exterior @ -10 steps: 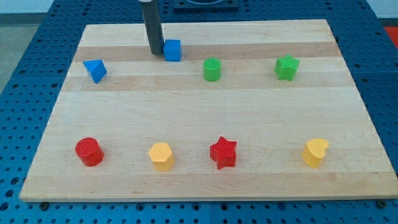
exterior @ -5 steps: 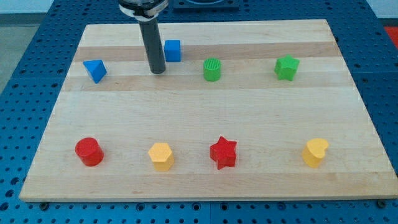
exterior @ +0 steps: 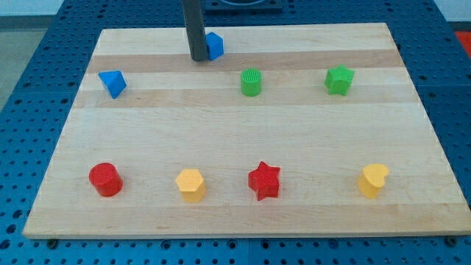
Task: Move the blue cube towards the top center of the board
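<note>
My tip (exterior: 199,58) touches the left side of the small blue plastic cube (exterior: 214,46), which sits near the top edge of the pale wooden board (exterior: 243,136) on the blue perforated desk (exterior: 33,81), up-left of the green ribbed cylinder (exterior: 251,82). My end effector is a plain dark rod with nothing to open or close.

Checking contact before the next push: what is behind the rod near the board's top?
The blue cube sits just behind and to the view's right of my tip. The rod covers the cube's left edge, and the two are in contact.
</note>
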